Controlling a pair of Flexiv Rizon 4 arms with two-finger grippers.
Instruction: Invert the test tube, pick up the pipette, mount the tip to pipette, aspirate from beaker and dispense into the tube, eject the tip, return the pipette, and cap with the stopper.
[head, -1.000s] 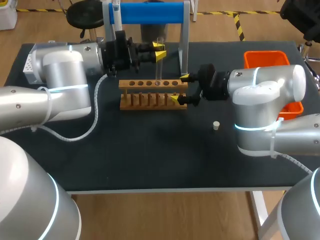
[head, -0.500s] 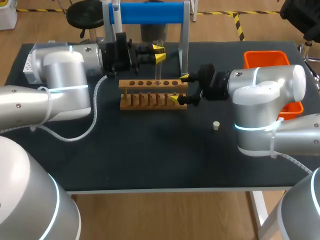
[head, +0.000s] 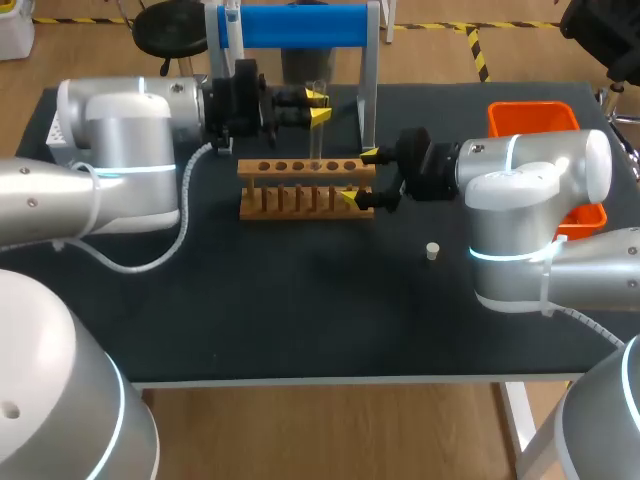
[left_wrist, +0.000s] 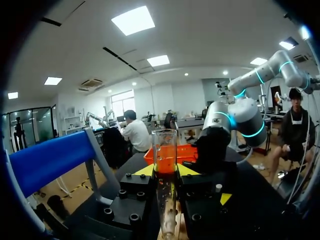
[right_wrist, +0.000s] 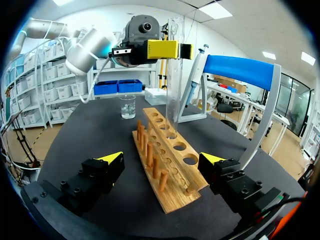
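Only the first step looks under way: my left gripper (head: 319, 105) clamps the test tube (left_wrist: 165, 150) upright above the rack (head: 300, 188) toward the bench's back edge, my right gripper (head: 358, 177) gapes astride the rack's end, pipette (head: 233, 30) and stopper (head: 432, 250) untouched.

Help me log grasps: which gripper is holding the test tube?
The left gripper, shut on the upright test tube; the right gripper is open, straddling the rack's end.

Left tool (head: 319, 105): our fingers pinch the test tube (left_wrist: 165, 150) from both sides.
Right tool (head: 360, 178): our fingers stand wide apart, arm stretched level toward the middle.
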